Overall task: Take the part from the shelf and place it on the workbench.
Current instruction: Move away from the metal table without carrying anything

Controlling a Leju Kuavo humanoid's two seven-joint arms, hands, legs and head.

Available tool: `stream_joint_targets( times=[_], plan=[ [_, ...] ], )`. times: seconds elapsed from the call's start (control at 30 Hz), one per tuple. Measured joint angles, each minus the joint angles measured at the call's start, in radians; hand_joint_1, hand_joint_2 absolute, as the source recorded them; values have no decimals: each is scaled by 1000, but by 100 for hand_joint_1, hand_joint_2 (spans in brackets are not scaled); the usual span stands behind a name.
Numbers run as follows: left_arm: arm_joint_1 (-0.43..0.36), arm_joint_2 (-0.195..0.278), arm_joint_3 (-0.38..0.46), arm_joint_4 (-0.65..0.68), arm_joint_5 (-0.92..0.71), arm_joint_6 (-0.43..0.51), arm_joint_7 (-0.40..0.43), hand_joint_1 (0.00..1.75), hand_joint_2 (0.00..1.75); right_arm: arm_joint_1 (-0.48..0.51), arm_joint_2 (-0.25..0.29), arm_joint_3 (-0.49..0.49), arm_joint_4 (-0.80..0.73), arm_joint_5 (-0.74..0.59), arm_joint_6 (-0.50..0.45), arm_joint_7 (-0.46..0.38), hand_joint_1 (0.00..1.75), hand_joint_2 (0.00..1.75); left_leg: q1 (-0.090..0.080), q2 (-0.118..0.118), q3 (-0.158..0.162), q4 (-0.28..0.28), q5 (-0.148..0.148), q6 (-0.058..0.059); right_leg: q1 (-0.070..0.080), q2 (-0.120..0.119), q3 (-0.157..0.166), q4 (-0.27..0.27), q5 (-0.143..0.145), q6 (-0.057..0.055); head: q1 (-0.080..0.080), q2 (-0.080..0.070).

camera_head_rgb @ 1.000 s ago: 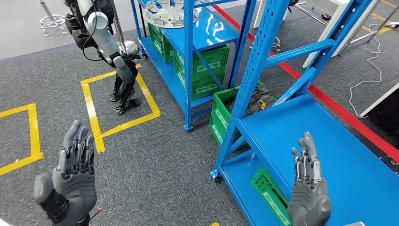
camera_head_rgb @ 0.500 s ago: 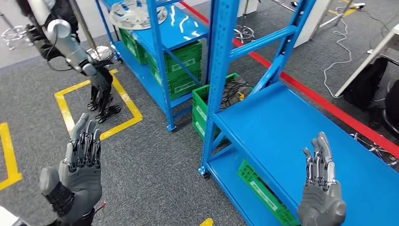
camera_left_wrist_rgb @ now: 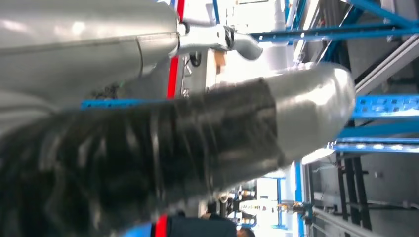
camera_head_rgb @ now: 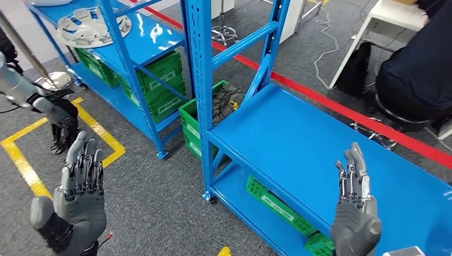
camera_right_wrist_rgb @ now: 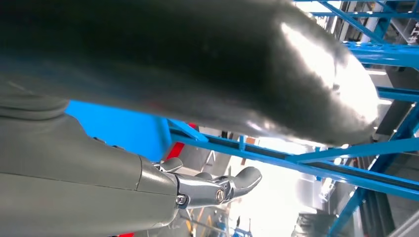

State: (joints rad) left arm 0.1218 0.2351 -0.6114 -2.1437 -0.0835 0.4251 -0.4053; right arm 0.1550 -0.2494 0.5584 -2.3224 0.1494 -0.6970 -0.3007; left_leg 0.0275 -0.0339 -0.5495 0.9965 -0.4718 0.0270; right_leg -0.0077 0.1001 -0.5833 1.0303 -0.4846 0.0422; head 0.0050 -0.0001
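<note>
Left robot hand [camera_head_rgb: 80,184] and right robot hand [camera_head_rgb: 354,205] raised, fingers spread, holding nothing, round silver part [camera_head_rgb: 85,29] on far blue shelf [camera_head_rgb: 154,40], wrist views blurred, showing blue racking close up

The near shelf [camera_head_rgb: 298,144] and the far shelf [camera_head_rgb: 152,40] are bright blue, with uprights perforated by rows of small holes. Green crates [camera_head_rgb: 160,85] with white labels sit in the far shelf, another green crate [camera_head_rgb: 193,125] stands between the two shelves, and more green crates [camera_head_rgb: 274,205] lie under the near shelf. The round part [camera_head_rgb: 88,29] is pale silver-grey. The floor [camera_head_rgb: 154,202] is speckled dark grey carpet, marked with yellow tape [camera_head_rgb: 24,160] and a red line [camera_head_rgb: 341,109]. The left hand [camera_head_rgb: 80,197] and right hand [camera_head_rgb: 354,213] are grey with darker fingers. The desk [camera_head_rgb: 389,16] is white.
</note>
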Motion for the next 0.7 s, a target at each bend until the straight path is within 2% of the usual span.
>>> stream_joint_targets(
  times=[0.07, 0.1, 0.13, 0.17, 0.2, 0.23, 0.3, 0.33, 0.37, 0.43, 0.47, 0.5, 0.57, 0.6, 0.63, 0.67, 0.7],
  plan=[
    [0, 0, 0, 0, 0, 0, 0, 0, 0, -2, -1, 0, -1, 2, 0, 0, 0, 0, -2, 25, 4, -5, 0, 7, 0, -66, -54, 112, -59, 7, 16, 0],
    [1, 0, 0, 0, 0, 0, 0, 0, 0, -2, -1, 0, -1, 2, 0, 0, 0, 0, -4, 39, 4, -6, -2, 10, -2, -81, -89, 178, -89, 10, 22, 0],
    [1, 0, 0, 0, 0, 0, 0, 0, 0, -2, -1, 0, -1, 2, 0, 1, 0, 0, -6, 53, 4, -5, -4, 10, -4, -88, -115, 229, -107, 12, 25, 0],
    [2, 0, 0, 0, 0, 0, 0, 0, 0, -1, -1, 0, -1, 2, 0, 1, 0, 0, -7, 67, 5, -5, -6, 10, -5, -90, -125, 246, -106, 14, 28, 0],
    [2, 0, 0, 0, 0, 0, 0, 0, 0, -1, -1, 0, -1, 2, 0, 1, 0, 0, -8, 80, 6, -5, -8, 10, -5, -92, -118, 232, -90, 14, 31, 0],
    [2, 0, 0, 0, 0, 0, 0, 0, 0, -1, -1, 0, -1, 2, 0, 1, 0, 0, -9, 93, 9, -5, -10, 8, -5, -101, -88, 176, -59, 13, 34, 0],
    [2, 0, 0, 0, 0, 0, 0, 0, 0, -1, -1, 0, -1, 3, 0, 2, 0, 0, -12, 114, 18, -4, -17, 1, -1, -149, -14, 35, -4, 4, 39, 0],
    [1, 0, 0, 0, 0, 1, 0, 0, 0, -2, -1, 0, -1, 4, 0, 2, 0, 0, -14, 122, 21, -4, -20, -5, 2, -167, 12, -14, 12, -3, 38, 0],
    [1, 0, 0, 0, 0, 1, 0, 0, 0, -2, -1, 0, -1, 5, 0, 3, 0, 0, -15, 131, 26, -4, -24, -11, 5, -176, 22, -34, 15, -9, 38, 0],
    [1, 0, 0, -1, 0, 2, 0, 0, 0, 0, -1, -1, -2, 6, 0, 4, 0, 0, -13, 149, 34, -6, -30, -24, 7, -153, 28, -38, 16, -23, 34, 0],
    [0, 0, 0, -1, 0, 2, 1, 0, 0, 1, -2, -1, -3, 6, 0, 4, 0, 0, -11, 143, 35, -1, -37, -30, 4, -142, 35, -42, 18, -29, 33, 0],
    [0, 0, 0, -2, -1, 3, 0, 0, 0, 1, -2, -1, -4, 6, 0, 4, 0, 0, -9, 124, 27, 22, -52, -35, 1, -130, 43, -47, 22, -36, 30, 0],
    [1, 0, 0, -3, -1, 3, 1, 0, 0, 1, -2, -1, -5, 7, 0, 4, 0, 0, -6, 67, -22, 128, -104, -42, -3, -107, 51, -52, 27, -45, 17, 0],
    [2, 0, 0, -3, -1, 3, 1, 0, 0, 0, -2, -1, -5, 7, 0, 5, 0, 0, -7, 50, -57, 196, -131, -42, -3, -95, 51, -52, 28, -48, 10, 0],
    [3, 1, 0, -2, -1, 4, 1, 0, 0, 0, -2, -1, -4, 7, 0, 5, 0, 0, -7, 43, -92, 253, -144, -43, -1, -81, 51, -52, 28, -49, 3, 0],
    [4, 1, 0, -2, -1, 4, 1, 0, 0, 1, -2, -1, -4, 7, 0, 5, 0, 0, -8, 40, -116, 280, -137, -41, 0, -66, 52, -51, 27, -49, -1, 0],
    [4, 1, 0, -2, -1, 4, 1, 0, 0, 1, -2, -1, -4, 7, 0, 5, 0, 0, -9, 37, -124, 274, -114, -38, 1, -51, 54, -51, 25, -49, -5, 0]
  ],
)
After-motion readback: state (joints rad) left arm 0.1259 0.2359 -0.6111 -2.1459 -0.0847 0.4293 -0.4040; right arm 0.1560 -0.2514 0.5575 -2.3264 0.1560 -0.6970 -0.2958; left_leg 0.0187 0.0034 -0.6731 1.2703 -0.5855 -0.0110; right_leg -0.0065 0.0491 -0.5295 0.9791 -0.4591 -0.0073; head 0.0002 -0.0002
